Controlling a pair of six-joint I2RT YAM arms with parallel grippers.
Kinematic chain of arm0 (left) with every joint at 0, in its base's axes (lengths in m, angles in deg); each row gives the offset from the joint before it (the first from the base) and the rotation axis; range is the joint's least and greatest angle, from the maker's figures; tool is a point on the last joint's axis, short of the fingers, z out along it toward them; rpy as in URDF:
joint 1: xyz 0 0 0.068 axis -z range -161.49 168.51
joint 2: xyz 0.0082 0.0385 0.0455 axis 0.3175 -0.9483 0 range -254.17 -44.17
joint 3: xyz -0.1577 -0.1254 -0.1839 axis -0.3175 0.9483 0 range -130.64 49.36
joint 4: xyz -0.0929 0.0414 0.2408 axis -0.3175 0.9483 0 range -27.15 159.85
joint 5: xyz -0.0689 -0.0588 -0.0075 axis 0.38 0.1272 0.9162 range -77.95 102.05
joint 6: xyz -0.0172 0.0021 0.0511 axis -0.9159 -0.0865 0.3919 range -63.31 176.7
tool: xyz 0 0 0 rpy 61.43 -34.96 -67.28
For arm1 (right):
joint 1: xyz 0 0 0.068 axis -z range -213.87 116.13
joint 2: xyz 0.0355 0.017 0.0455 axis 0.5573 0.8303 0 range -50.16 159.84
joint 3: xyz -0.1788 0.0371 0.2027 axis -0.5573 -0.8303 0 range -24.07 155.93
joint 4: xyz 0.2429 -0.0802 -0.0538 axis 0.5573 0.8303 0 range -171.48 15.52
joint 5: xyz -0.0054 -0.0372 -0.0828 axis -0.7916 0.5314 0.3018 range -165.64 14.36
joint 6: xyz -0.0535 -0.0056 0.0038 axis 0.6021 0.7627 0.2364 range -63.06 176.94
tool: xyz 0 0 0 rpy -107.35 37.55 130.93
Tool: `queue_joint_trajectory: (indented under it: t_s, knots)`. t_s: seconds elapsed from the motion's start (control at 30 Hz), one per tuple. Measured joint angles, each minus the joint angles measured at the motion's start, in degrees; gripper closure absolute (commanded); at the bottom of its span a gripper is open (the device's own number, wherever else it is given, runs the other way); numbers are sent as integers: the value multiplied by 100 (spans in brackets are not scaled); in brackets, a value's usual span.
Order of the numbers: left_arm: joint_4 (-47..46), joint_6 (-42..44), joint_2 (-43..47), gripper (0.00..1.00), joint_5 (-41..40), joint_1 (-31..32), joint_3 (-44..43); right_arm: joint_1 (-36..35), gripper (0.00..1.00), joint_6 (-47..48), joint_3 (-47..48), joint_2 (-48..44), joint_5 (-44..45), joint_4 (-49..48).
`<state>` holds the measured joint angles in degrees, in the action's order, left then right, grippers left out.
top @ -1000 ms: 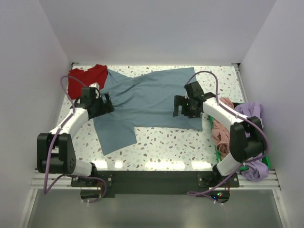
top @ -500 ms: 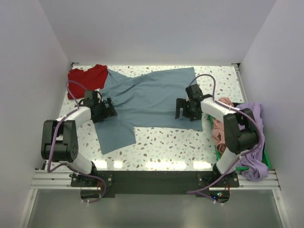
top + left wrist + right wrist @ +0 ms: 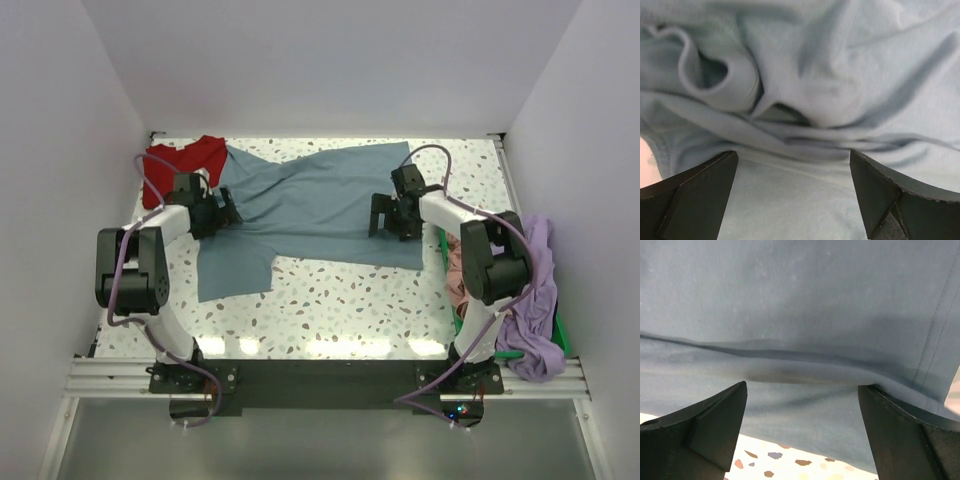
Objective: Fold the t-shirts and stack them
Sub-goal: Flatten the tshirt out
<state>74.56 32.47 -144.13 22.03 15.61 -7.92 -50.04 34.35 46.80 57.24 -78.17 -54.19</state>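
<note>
Both arms have shifted over the last second: left gripper [image 3: 222, 212] now sits low over a bunched ridge of the slate-blue t-shirt [image 3: 310, 205], right gripper [image 3: 388, 220] near its stitched hem. Both jaws stand wide apart with nothing held, cloth directly beneath the fingers. The shirt's near flap has drawn in and lies flatter. Judgement: smoothing phase, fold not started; red t-shirt [image 3: 185, 160] waits just beyond the left gripper

White arms [image 3: 172, 221], black joints [image 3: 122, 268], purple cables [image 3: 432, 150]
</note>
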Motion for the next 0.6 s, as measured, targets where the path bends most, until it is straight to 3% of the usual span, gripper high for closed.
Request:
queue_joint_trajectory:
  t_s: [0.37,0.6]
  knots:
    - [175,238,-348,0,-127,4,-520,11,5,131,603,345,-107,284]
    - [538,151,957,0,-951,26,-66,11,5,232,929,295,-212,555]
